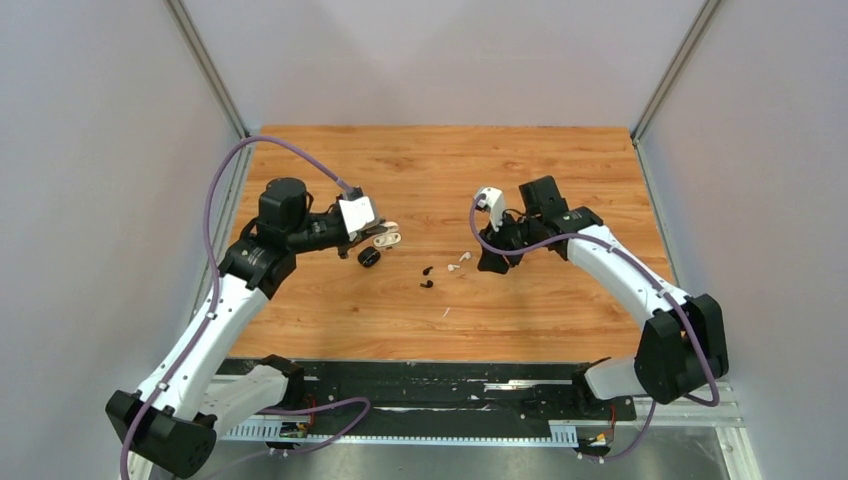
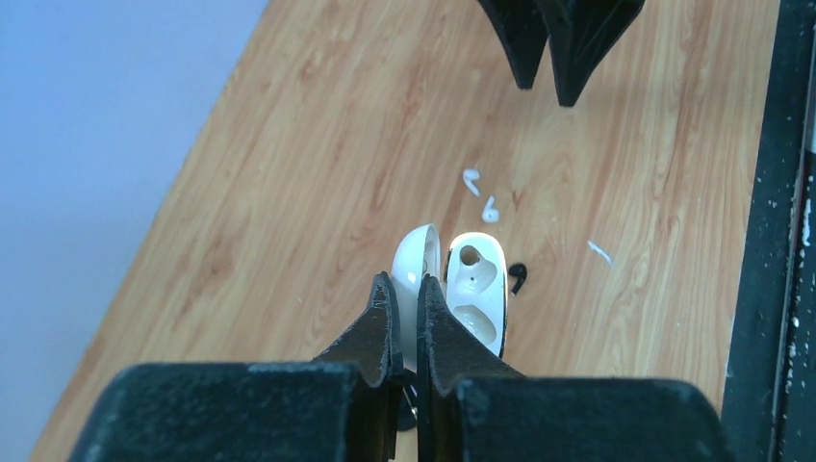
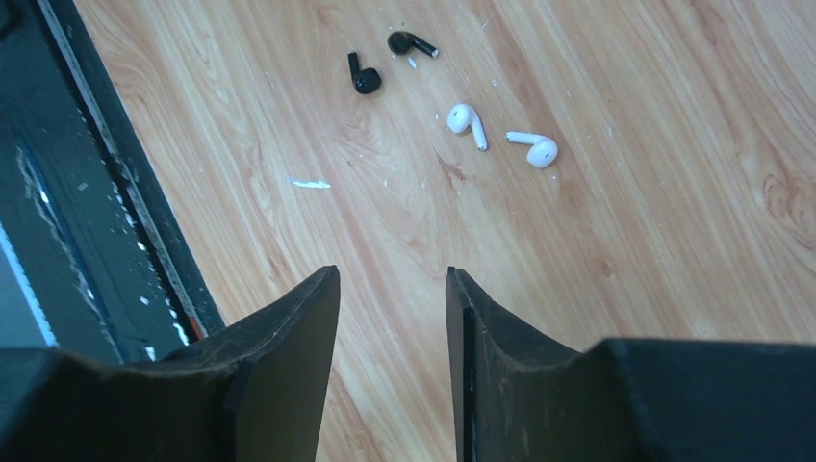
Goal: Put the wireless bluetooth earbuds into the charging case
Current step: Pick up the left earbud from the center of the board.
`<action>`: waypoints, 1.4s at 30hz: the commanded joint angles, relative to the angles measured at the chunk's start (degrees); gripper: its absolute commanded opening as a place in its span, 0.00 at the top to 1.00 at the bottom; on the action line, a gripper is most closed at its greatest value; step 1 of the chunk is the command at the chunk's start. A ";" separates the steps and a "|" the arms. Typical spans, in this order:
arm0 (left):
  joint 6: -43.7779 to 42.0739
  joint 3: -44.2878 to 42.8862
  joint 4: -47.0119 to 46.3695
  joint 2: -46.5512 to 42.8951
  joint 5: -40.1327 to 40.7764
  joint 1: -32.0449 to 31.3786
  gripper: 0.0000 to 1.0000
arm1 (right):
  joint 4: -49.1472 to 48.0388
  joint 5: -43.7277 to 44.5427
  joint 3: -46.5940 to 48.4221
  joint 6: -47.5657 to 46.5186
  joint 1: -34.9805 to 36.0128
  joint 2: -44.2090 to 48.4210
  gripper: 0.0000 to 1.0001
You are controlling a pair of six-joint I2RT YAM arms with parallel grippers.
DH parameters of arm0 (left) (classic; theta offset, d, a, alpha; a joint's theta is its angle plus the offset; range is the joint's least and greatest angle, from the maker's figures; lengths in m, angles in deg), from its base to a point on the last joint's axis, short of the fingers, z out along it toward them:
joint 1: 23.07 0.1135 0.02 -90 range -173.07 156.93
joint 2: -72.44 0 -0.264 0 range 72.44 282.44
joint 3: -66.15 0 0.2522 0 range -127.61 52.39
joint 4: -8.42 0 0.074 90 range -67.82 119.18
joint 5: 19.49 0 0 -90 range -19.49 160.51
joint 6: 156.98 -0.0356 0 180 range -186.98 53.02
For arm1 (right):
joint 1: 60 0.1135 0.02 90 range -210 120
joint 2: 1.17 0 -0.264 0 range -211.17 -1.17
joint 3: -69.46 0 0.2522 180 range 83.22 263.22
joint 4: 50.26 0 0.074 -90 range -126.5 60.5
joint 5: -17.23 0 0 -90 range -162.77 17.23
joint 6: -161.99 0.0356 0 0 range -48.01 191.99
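Earbuds (image 3: pixel 467 117) lie loose on the table (image 3: pixel 625 241) between my arms, so while my left gripper (image 2: pixel 407 289) pinches the open charging case (image 2: pixel 478 289) tight, I should lower my half-open, empty right gripper (image 3: pixel 393 279) slowly over one white bud (image 3: pixel 539 150) and squeeze softly.

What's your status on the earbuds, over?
Left gripper shut on open white charging case, sockets empty. Right gripper open, empty. Two white earbuds, two black earbuds loose on table. Nothing between right gripper and them.

White earbuds (image 3: pixel 465 120), black earbuds (image 3: pixel 364 77), tan wood-grain table (image 3: pixel 674 192)
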 commanded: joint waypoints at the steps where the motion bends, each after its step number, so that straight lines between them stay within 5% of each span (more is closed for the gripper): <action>1: 0.17 -1.51 2.42 0.21 2.97 -0.24 1.00 | -4.49 -2.09 -1.26 -11.61 0.05 -0.73 0.59; 7: 5.46 2.38 1.86 -1.21 2.08 -0.24 1.00 | -8.29 4.60 3.61 -5.46 0.03 -10.67 0.67; 13: 6.95 3.00 0.83 -0.99 2.87 -0.24 1.00 | -12.61 10.03 5.18 9.97 0.31 -17.06 0.60; 42: 8.32 5.51 -1.16 -1.38 2.31 0.82 1.00 | -16.30 9.68 10.75 10.28 0.32 -30.65 0.58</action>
